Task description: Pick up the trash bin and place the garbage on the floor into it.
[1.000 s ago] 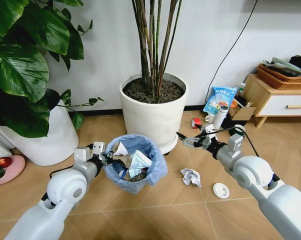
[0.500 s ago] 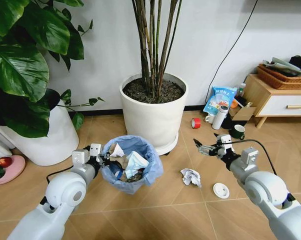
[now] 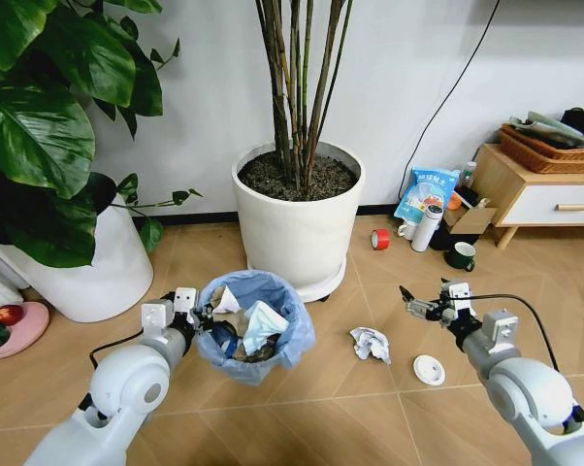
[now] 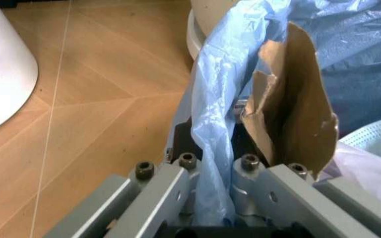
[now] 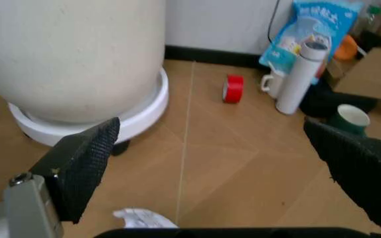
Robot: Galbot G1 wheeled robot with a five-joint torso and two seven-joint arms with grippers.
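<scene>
The small round trash bin (image 3: 254, 325) with a crinkly light-blue plastic bag stands on the wooden floor, in front of the big white plant pot. It is already stuffed with litter: white paper, brown paper (image 4: 295, 114) and a pale blue-white wrapper. A crumpled white paper ball (image 3: 370, 343) lies on the floor to its right. A roll of red tape lies farther back.

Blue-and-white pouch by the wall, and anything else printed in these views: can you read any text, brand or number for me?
Blue-and-white pouch: carries print, too small and blurred to read in the head and right wrist views.
Red tape roll: no legible marking.
White bottle: no text legible.
Trash bin and the wrappers inside: nothing readable.
No text in these views can be quoted.
</scene>
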